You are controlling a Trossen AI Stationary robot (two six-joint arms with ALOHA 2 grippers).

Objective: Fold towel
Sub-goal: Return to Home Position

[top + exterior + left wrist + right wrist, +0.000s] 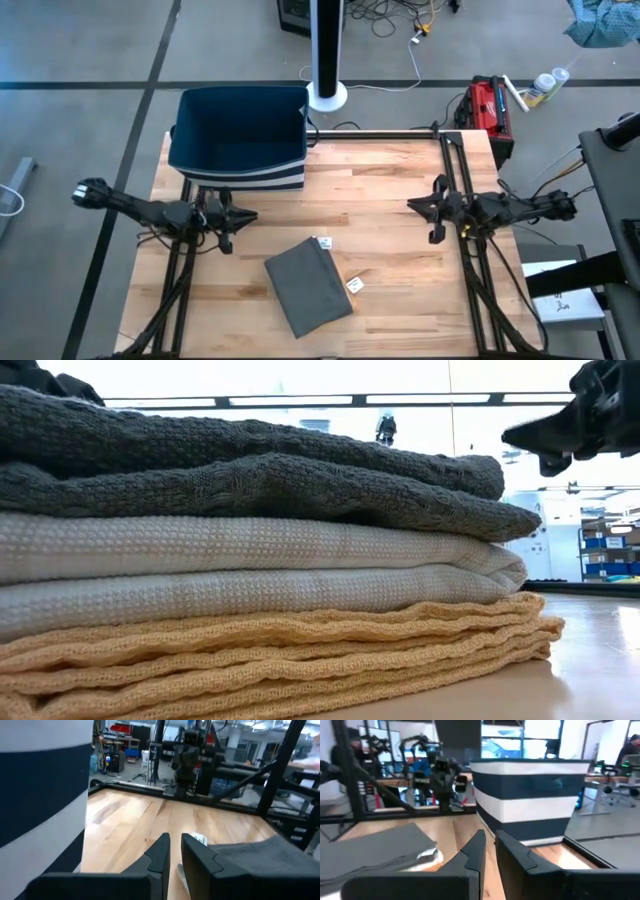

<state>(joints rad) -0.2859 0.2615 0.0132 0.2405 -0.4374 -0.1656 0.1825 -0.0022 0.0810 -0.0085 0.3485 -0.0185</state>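
Towels stacked, both claws clear.
Your stack (308, 287) lies in front of the basket (245, 178), gray towel (250, 470) over white (250, 570) over orange (280, 650). The left claw (248, 216) hangs just before the basket and the right claw (415, 206) is well to its right; both seem closed, empty.

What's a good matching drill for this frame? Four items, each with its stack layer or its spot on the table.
Things:
1. gray towel
2. white towel
3. orange towel
4. striped bin

Places:
a. bottom of the stack
b. at the edge of the table, apart from the stack
c. top of the stack
d. middle of the stack

Pairs: 1-c, 2-d, 3-a, 4-b
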